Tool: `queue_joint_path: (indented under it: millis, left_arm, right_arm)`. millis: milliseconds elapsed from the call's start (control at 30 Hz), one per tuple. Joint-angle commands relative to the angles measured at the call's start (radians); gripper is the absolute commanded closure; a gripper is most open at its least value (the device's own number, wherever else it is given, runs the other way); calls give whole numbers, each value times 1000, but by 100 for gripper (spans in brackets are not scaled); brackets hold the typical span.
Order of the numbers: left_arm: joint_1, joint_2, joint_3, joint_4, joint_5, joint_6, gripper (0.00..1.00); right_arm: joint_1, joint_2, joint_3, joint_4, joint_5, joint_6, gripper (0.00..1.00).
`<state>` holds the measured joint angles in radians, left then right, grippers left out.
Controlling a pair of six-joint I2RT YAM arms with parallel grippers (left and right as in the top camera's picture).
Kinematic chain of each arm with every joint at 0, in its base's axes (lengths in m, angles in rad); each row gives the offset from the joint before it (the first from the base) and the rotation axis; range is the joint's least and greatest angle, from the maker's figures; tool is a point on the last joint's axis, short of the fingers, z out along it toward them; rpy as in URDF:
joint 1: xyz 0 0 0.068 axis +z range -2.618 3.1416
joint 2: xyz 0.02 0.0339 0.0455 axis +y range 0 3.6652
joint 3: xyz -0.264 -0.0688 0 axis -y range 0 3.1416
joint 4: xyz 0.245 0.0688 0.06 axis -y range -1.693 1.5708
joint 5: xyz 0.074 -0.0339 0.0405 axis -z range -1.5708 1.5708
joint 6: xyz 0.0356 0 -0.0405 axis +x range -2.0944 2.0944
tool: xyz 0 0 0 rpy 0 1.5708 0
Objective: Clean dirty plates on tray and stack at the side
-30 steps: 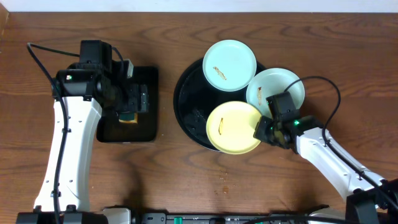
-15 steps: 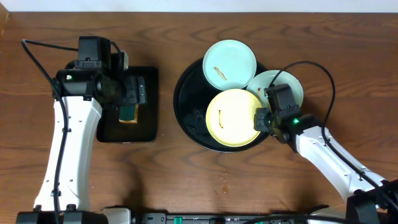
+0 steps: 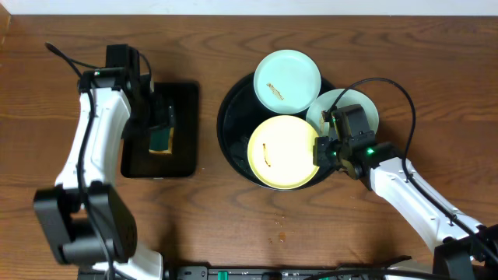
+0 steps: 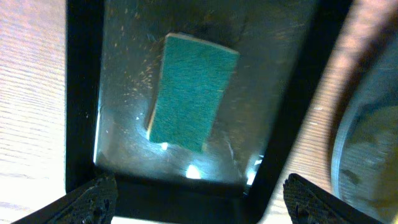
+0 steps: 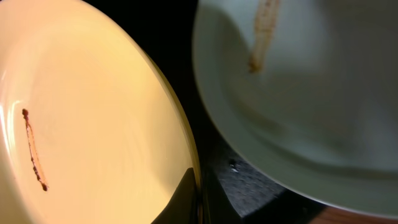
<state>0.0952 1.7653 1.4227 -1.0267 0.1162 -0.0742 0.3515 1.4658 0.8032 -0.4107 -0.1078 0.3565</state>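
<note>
The large round black tray (image 3: 233, 117) sits mid-table. A pale yellow plate (image 3: 284, 153) (image 5: 93, 106) with a thin brown smear lies on its front part. My right gripper (image 3: 321, 149) (image 5: 200, 199) is shut on the yellow plate's right rim. A mint-blue plate (image 3: 288, 80) with a brown smear rests on the tray's far rim. A second mint-blue plate (image 3: 362, 109) (image 5: 311, 93) with a smear lies at the tray's right edge, partly under my right wrist. My left gripper (image 3: 159, 124) (image 4: 199, 199) is open above a green sponge (image 3: 161, 140) (image 4: 191, 92).
The sponge lies in a smaller rectangular black tray (image 3: 183, 97) (image 4: 292, 93) at the left. Dark wood tabletop (image 3: 233, 225) surrounds both trays. A few crumbs (image 3: 280, 225) lie on the table in front of the round tray.
My right gripper has dragged the yellow plate leftward and further onto the round tray. My left arm has swung and shifted over the rectangular tray, exposing more of the sponge.
</note>
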Motion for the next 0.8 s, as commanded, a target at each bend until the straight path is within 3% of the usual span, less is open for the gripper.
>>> queue_joint_path:
  millis: [0, 433, 667, 767]
  left_arm:
    - [13, 72, 0, 0, -12, 36, 15]
    - [12, 262, 0, 137, -13, 36, 15]
    - [11, 288, 0, 183, -6, 35, 37]
    - [10, 288, -5, 196, 10, 36, 30]
  right_arm:
    - [10, -7, 17, -11, 83, 12, 99]
    - [10, -7, 12, -13, 92, 13, 99]
    - [10, -7, 12, -13, 92, 13, 99]
    - [10, -7, 12, -13, 92, 13, 99]
